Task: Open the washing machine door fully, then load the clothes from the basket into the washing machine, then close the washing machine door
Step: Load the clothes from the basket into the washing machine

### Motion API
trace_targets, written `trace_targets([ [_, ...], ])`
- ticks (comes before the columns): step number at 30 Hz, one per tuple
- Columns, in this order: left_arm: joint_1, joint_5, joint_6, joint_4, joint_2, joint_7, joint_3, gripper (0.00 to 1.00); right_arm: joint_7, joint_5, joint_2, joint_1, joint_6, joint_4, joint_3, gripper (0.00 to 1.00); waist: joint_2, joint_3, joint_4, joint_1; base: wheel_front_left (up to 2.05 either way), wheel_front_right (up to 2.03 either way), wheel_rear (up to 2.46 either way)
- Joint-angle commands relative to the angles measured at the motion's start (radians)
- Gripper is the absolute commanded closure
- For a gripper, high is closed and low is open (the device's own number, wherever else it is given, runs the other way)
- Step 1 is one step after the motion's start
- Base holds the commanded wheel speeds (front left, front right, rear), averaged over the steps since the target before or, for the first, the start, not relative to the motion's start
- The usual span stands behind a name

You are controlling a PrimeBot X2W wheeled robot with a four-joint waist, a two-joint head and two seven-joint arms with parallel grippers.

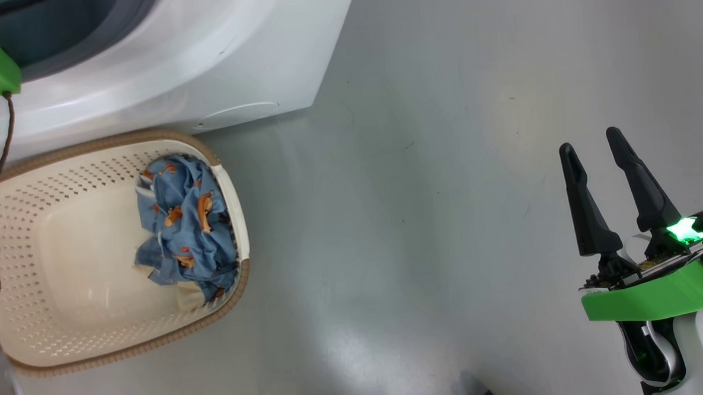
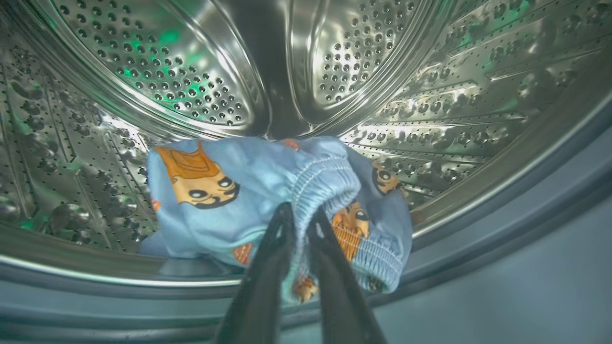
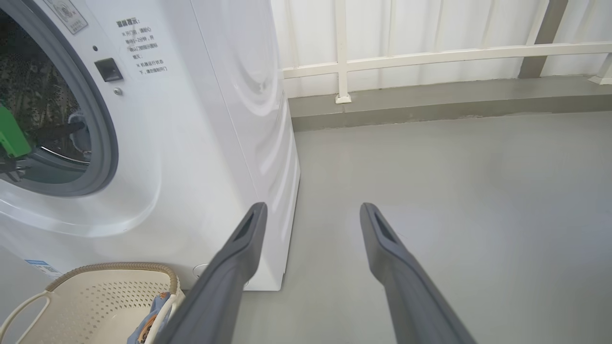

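Note:
Inside the steel drum [image 2: 191, 71] of the washing machine [image 1: 203, 61], my left gripper [image 2: 300, 215] is shut on the elastic hem of a light blue garment [image 2: 229, 200] with orange figures; the garment hangs low at the drum's mouth. More of the clothes [image 1: 183, 222] lie bunched at the right end of the cream basket [image 1: 112, 142], on the floor in front of the machine. Far to the right, my right gripper [image 1: 591, 141] hovers open over bare floor with nothing between its fingers. The washing machine door is out of view.
In the right wrist view the machine's white front [image 3: 201, 143] and grey gasket [image 3: 103, 119] stand on the left, with the basket [image 3: 95, 296] below. Grey floor [image 3: 454, 191] stretches right to a white railing [image 3: 430, 55] at the back.

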Motion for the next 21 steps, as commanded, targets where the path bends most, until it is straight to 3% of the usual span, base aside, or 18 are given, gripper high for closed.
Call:
trace_targets([
  [1,-0.012,-0.012,0.003,-0.016,0.045,-0.004,0.013,0.0,-0.005,0.012,-0.006,0.004,0.006,-0.021,0.008,0.0,0.0,0.001,0.003,0.0,0.0,0.0,0.0],
  [10,0.013,-0.042,-0.006,-0.025,0.02,-0.004,0.033,0.0,-0.005,0.009,-0.01,0.003,0.006,-0.017,-0.001,0.0,0.0,-0.014,0.033,0.0,0.0,0.0,0.0],
  [21,0.162,-0.058,-0.024,-0.159,-0.051,-0.004,0.058,0.0,-0.005,0.003,-0.031,0.026,0.006,-0.014,-0.021,0.0,0.0,-0.068,0.086,0.0,0.0,0.0,0.0],
])
